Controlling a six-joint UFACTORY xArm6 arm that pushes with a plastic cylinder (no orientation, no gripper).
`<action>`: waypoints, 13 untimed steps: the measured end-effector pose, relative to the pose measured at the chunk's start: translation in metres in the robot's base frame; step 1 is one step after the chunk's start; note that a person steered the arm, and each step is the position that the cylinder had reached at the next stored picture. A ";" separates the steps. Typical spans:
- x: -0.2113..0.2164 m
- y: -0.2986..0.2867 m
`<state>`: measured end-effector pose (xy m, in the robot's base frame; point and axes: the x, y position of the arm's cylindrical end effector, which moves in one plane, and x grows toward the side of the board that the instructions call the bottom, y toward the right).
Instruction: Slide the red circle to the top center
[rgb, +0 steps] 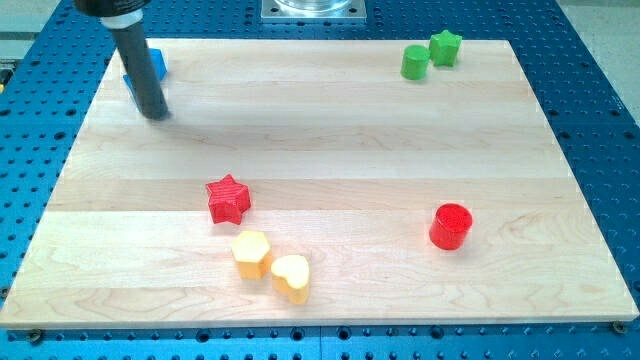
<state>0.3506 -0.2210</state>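
Moving at board's far 10 o'clock corner, my tip touches blue block; no jaws. Glossy red plastic cylinder well apart at 4 o'clock on pale wooden board.

board: pale wood, smooth, matt (visible grain)
red circle: glossy, plastic-looking
rod: dark, matt
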 end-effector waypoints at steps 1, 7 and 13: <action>-0.045 -0.012; 0.020 0.101; 0.109 0.296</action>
<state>0.4593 0.0747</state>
